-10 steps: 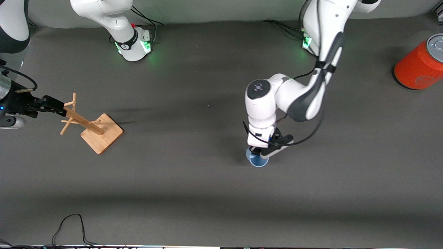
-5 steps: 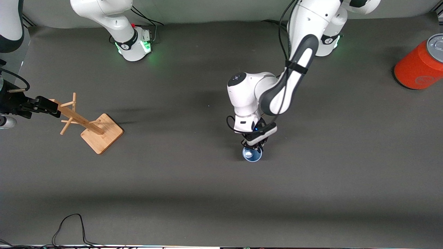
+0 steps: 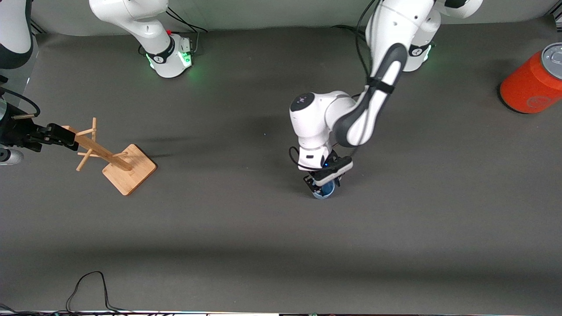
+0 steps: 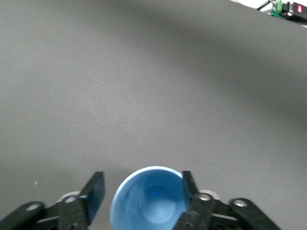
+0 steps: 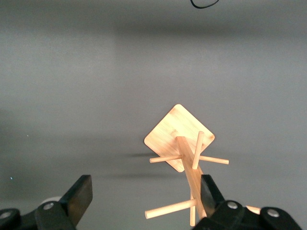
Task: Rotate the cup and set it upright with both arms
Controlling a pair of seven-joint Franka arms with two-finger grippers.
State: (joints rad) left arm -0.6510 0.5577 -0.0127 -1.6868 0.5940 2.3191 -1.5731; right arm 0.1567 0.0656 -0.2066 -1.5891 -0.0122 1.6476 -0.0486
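The light-blue cup (image 3: 326,192) stands mouth up on the mat mid-table, mostly hidden under my left gripper (image 3: 322,186). In the left wrist view I look straight into the cup (image 4: 148,201). My left gripper (image 4: 143,184) straddles it from above. One finger (image 4: 189,184) touches the rim, and the other finger (image 4: 96,189) stands a small gap away, so the jaws are open. My right gripper (image 3: 66,135) is open and empty at the top of the wooden peg rack, whose post (image 5: 192,177) runs beside one finger.
The wooden peg rack (image 3: 118,164) stands on its square base toward the right arm's end. An orange-red can (image 3: 533,83) stands at the left arm's end. A black cable (image 3: 88,285) lies near the table's front edge.
My left arm swung its elbow and turned the wrist, and the cup shifted slightly away from the front camera and is now more covered by the gripper. My right gripper drew back slightly from the rack.
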